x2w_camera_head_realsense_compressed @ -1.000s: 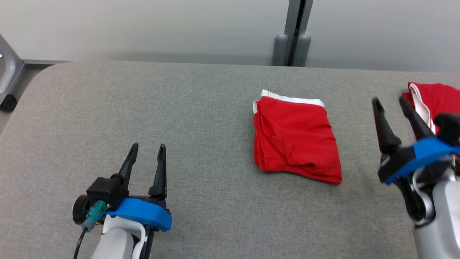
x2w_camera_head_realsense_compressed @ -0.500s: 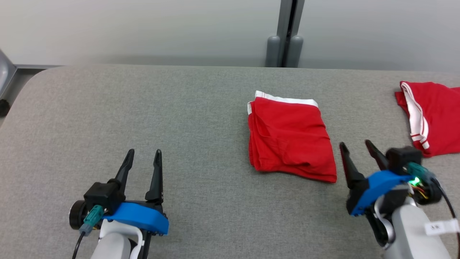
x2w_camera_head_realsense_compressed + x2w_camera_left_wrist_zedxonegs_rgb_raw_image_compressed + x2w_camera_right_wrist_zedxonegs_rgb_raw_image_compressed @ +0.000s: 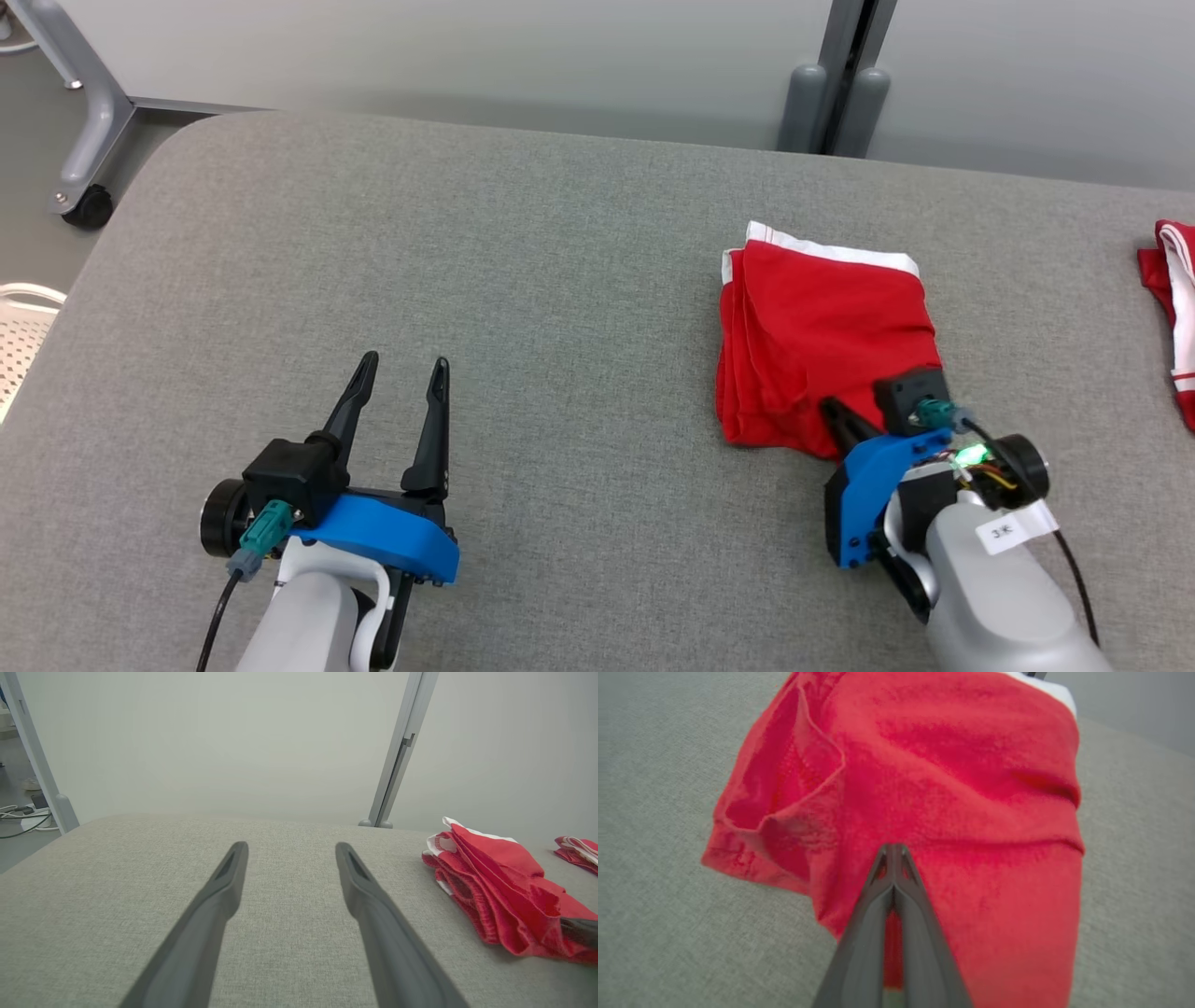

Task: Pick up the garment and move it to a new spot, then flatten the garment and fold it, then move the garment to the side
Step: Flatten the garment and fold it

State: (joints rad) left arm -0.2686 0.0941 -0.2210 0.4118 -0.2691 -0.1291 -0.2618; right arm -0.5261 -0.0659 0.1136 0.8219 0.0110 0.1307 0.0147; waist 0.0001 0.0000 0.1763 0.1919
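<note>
A folded red garment (image 3: 822, 327) with a white band along its far edge lies right of centre on the grey padded table (image 3: 467, 233). My right gripper (image 3: 834, 411) is at the middle of the garment's near edge, shut, its tips on the cloth. In the right wrist view its fingers (image 3: 893, 847) are pressed together on the garment (image 3: 962, 765), with red cloth showing between them lower down. My left gripper (image 3: 406, 364) rests open at the near left, far from the cloth. In the left wrist view it (image 3: 290, 848) holds nothing, and the garment (image 3: 495, 877) lies to its right.
Another red and white piece of clothing (image 3: 1176, 317) lies at the table's right edge. A grey post (image 3: 836, 103) stands behind the table. A wheeled metal leg (image 3: 89, 140) and a white perforated basket (image 3: 19, 327) are off the table's left side.
The head camera has shifted. My right gripper came in from the right to the middle of the garment's near edge and shut on it. My left gripper has stayed open in place.
</note>
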